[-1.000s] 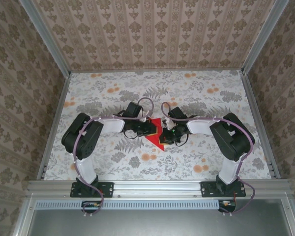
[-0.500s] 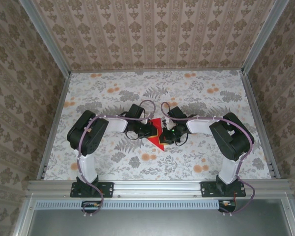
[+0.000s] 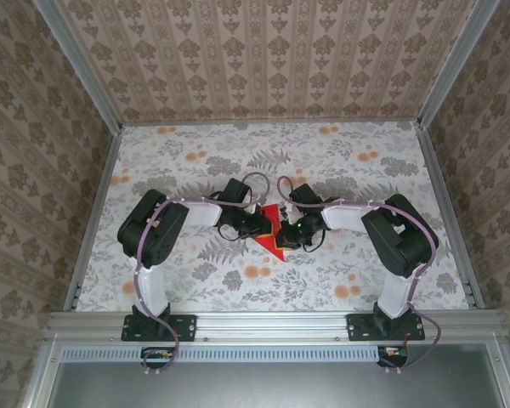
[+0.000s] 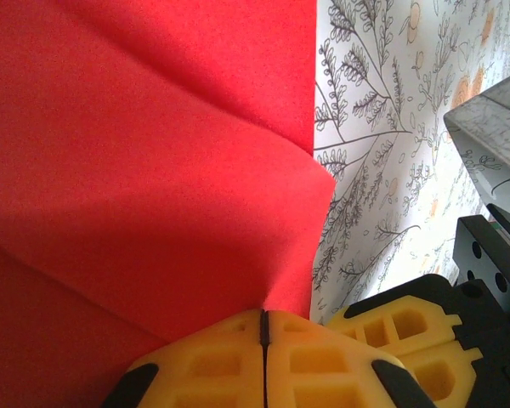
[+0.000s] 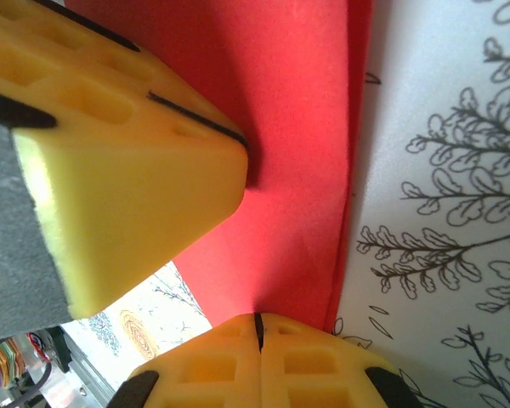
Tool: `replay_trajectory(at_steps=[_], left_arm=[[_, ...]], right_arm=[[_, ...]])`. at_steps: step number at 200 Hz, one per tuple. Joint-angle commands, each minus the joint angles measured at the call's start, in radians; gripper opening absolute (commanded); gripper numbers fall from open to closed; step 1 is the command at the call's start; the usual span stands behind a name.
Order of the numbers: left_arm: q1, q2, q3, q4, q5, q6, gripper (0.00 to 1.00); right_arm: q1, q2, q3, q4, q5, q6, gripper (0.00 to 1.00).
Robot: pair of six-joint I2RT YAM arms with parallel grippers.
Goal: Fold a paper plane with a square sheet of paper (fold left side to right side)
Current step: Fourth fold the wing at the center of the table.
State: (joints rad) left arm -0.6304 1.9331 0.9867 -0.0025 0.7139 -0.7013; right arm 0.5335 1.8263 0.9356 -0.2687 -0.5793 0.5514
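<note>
Square sheet of paper: bright red, already creased, no longer a flat square. It lies near the middle of the worktop, slightly toward the near edge, between my two wrists. From above it reads as a small angular patch, with one point aimed at the near edge.

Left wrist view: red takes up most of the picture. One folded flap lies over the layer beneath, and its corner juts out over the floral surface. The flap narrows down into the seam of my left tool. The yellow pads are pressed together with no gap, pinching the paper.

Right wrist view: a straight folded edge of the sheet runs top to bottom, with bare worktop to its right. The lower end of the red runs into the seam of my right tool. Its pads are also closed tight on the paper. My left tool's yellow fingers come in from the upper left, tip on the sheet.

From above, both tools meet over the paper, nearly touching. The arms bend inward from their bases at the near rail. Patterned walls stand around the worktop.
</note>
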Motion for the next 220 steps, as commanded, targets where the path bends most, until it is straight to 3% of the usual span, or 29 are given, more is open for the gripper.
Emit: replay_trajectory(at_steps=[1, 220], left_arm=[[0.032, 0.03, 0.025, -0.022, -0.064, 0.04, 0.07], [0.167, 0.121, 0.184, -0.118, -0.045, 0.159, 0.07]], right_arm=[[-0.006, 0.078, -0.044, -0.15, 0.182, -0.019, 0.0], [-0.006, 0.074, -0.053, -0.17, 0.174, -0.026, 0.0]])
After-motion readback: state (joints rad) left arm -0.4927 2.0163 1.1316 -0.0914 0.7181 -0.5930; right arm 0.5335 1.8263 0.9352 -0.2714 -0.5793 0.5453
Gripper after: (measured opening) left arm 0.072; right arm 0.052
